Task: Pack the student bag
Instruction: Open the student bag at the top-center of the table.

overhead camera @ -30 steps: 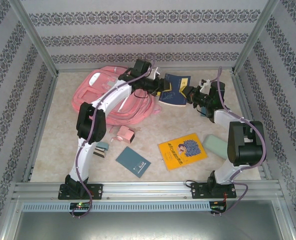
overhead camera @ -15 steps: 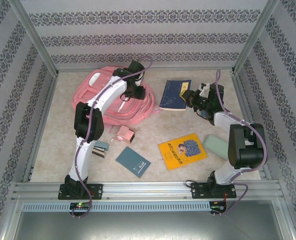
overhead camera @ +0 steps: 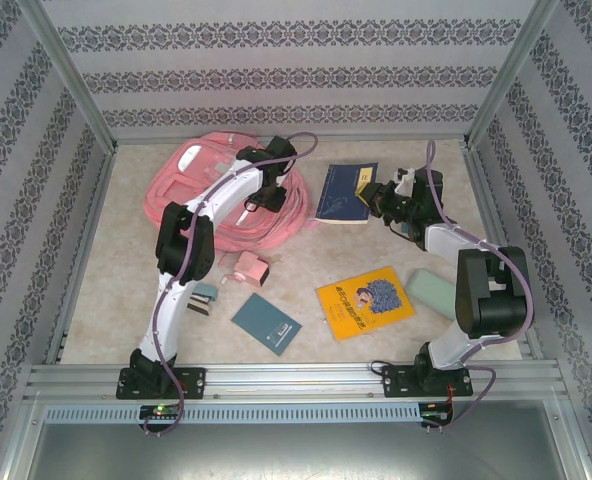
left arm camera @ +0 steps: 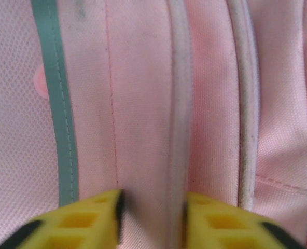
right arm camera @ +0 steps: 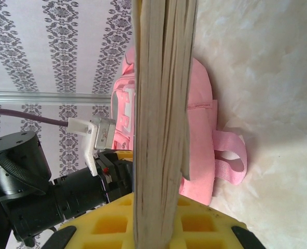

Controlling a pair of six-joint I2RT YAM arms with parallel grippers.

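The student bag (overhead camera: 211, 195) lies flat at the back left, big and pink with white patches. My left gripper (overhead camera: 269, 197) is down on its right side. In the left wrist view the yellow fingers (left arm camera: 91, 223) stand apart astride a grey piped seam of the bag (left arm camera: 143, 104), and the fabric between them lies flat, so the gripper (left arm camera: 152, 218) is open. My right gripper (overhead camera: 374, 197) is shut on the right edge of a dark blue book (overhead camera: 342, 192), to the right of the bag. Its page edges (right arm camera: 161, 104) rise between the right gripper's (right arm camera: 161, 207) fingers, with the bag (right arm camera: 200, 129) behind.
A yellow book (overhead camera: 366, 302), a pale green case (overhead camera: 434, 293), a dark teal notebook (overhead camera: 266, 323), a small pink pouch (overhead camera: 248, 268) and a small striped item (overhead camera: 204, 297) lie on the near half of the table. Patterned walls and metal posts enclose it.
The left gripper has let go of the blue book and swung left onto the bag. The book, still in the right gripper, has come down and a little to the left.
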